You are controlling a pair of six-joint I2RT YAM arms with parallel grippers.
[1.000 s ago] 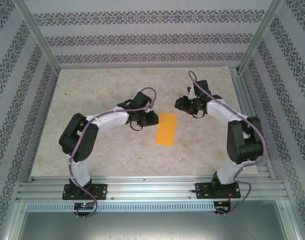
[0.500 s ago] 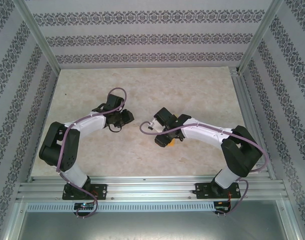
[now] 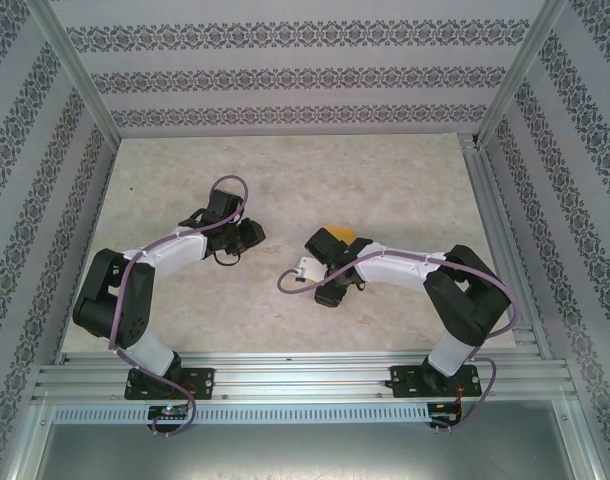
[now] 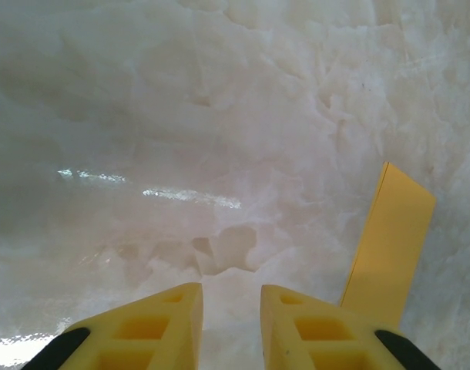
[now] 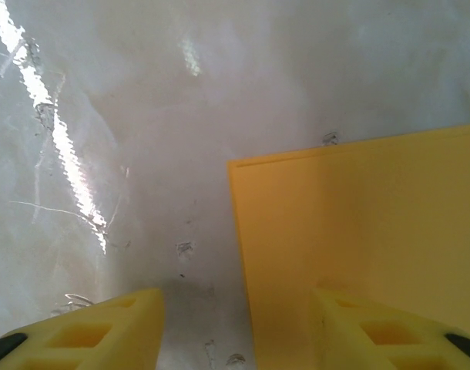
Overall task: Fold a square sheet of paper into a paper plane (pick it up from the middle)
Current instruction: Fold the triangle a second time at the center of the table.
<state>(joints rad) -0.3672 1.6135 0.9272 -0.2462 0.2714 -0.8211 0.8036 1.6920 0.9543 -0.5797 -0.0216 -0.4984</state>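
1. Near the middle of the table [image 3: 285, 170], the top camera shows a yellow corner of the square sheet of paper [image 3: 343, 234] peeking out past the right arm, which lies across the rest of it.
2. From the right wrist, far more of the sheet is visible: it lies flat on the pale marbled surface, with a straight left edge and a sharp far-left corner.
3. That same view settles the right gripper [image 5: 235, 308]. Its fingers stand wide apart and clamp nothing. The left one is over bare table and the right one is over the paper, with the sheet's left edge running between them. Whether the right finger touches the paper, I cannot tell.
4. From above, the left gripper [image 3: 247, 235] sits well to the left of the sheet.
5. Its wrist camera adds the detail: the fingers are narrowly apart with nothing between them, and the paper shows as a thin yellow strip off to their right.
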